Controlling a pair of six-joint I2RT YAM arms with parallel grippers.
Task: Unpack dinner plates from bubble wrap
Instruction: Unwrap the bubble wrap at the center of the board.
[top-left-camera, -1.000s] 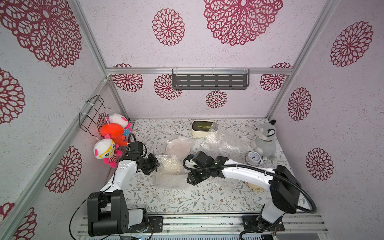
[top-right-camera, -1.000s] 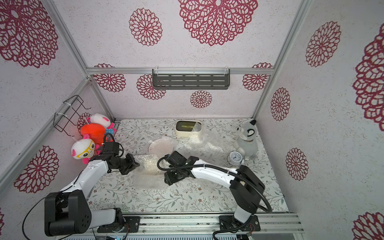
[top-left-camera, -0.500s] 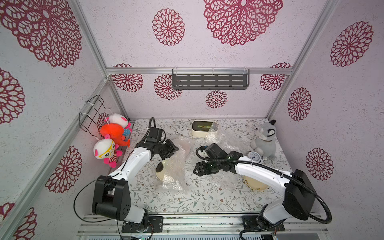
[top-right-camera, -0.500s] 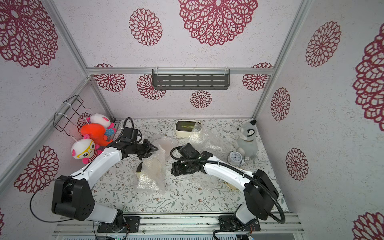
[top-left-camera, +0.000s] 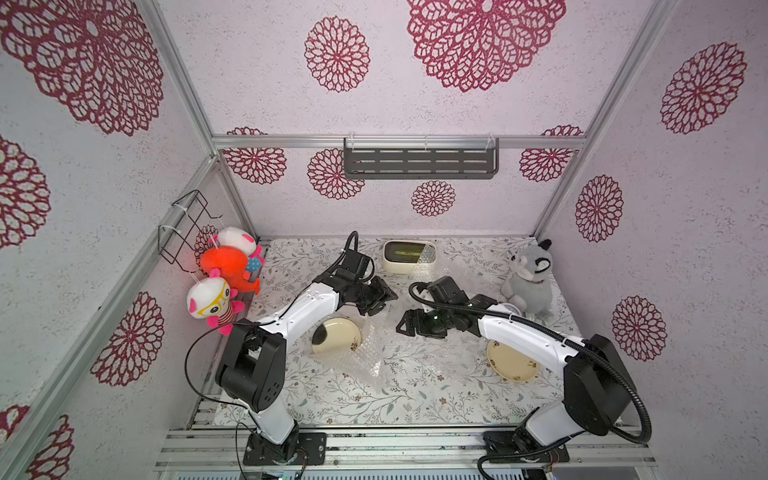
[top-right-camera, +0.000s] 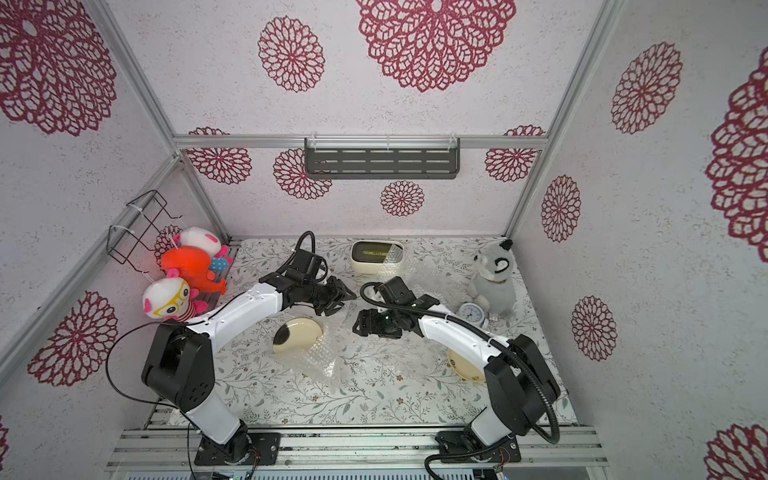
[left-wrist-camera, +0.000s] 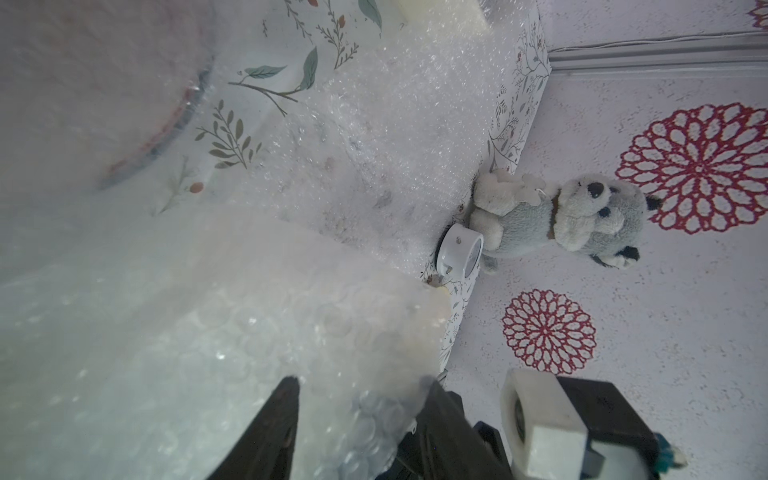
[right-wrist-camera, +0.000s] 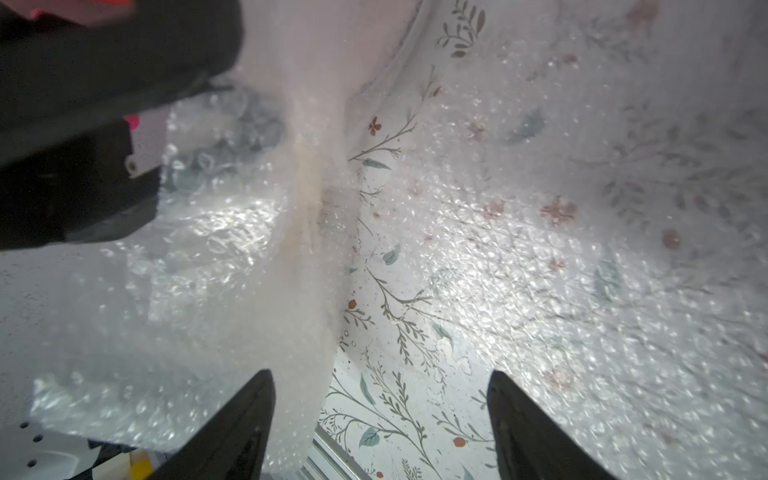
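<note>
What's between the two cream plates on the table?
Loose bubble wrap, between the left arm's plate and the right arm's plate; both top views show it.

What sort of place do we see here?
Probably a laboratory booth dressed as a home: left arm and right arm bolted to a rail, wallpapered walls in an aluminium frame, plush toys.

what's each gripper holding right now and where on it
The right gripper: jaws wide open, nothing held. The left gripper: a bunched fold of the bubble wrap sits between its parted jaws; whether it is gripped cannot be told.
</note>
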